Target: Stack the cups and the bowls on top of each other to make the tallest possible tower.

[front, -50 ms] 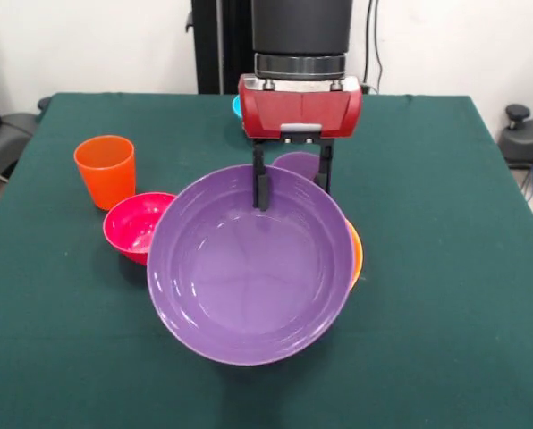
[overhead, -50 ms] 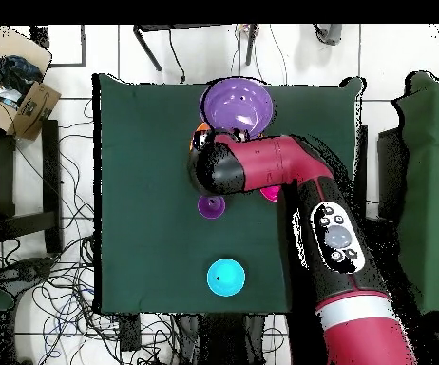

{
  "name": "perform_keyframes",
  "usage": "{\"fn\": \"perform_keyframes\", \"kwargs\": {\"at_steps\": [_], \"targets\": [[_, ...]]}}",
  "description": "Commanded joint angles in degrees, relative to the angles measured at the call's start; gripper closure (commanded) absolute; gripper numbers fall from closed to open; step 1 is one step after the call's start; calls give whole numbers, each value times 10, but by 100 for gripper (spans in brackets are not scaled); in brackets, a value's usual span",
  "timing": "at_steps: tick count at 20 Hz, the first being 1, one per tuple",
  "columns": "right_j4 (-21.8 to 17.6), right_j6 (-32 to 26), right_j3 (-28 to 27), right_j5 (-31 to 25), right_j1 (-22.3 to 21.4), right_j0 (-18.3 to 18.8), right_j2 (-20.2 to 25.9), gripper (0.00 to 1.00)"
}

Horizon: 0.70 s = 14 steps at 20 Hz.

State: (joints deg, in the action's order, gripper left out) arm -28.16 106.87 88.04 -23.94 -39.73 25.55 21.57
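My gripper (front, -50 ms: pixel 293 194) is open at the far rim of the large purple bowl (front, -50 ms: pixel 249 268), one finger inside it and one behind. The bowl is tilted, its opening facing the front camera. From above, the purple bowl (overhead, -50 ms: pixel 236 103) shows beyond the arm. An orange bowl (front, -50 ms: pixel 355 254) peeks out from under its right side. The purple cup (front, -50 ms: pixel 298 164) stands just behind the rim, between the fingers; overhead the purple cup (overhead, -50 ms: pixel 212 206) is beside the wrist. The orange cup (front, -50 ms: pixel 105 170) stands upright at the left. The small magenta bowl (front, -50 ms: pixel 138 225) lies behind the purple bowl's left edge.
A cyan bowl (overhead, -50 ms: pixel 225 277) sits alone on the green cloth toward the robot's base, and its edge (front, -50 ms: pixel 236 105) shows behind the gripper body. The red arm (overhead, -50 ms: pixel 290 171) covers the table's middle in the overhead view.
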Motion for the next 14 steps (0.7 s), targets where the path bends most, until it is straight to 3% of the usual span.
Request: {"fn": "perform_keyframes", "kwargs": {"at_steps": [1,7,14], "targets": [[-2,-1,-26,-81,18,-24,-12,0],[15,-17,-53,-224,20,-41,-38,0],[-19,-31,-105,-385,24,-74,-81,0]]}}
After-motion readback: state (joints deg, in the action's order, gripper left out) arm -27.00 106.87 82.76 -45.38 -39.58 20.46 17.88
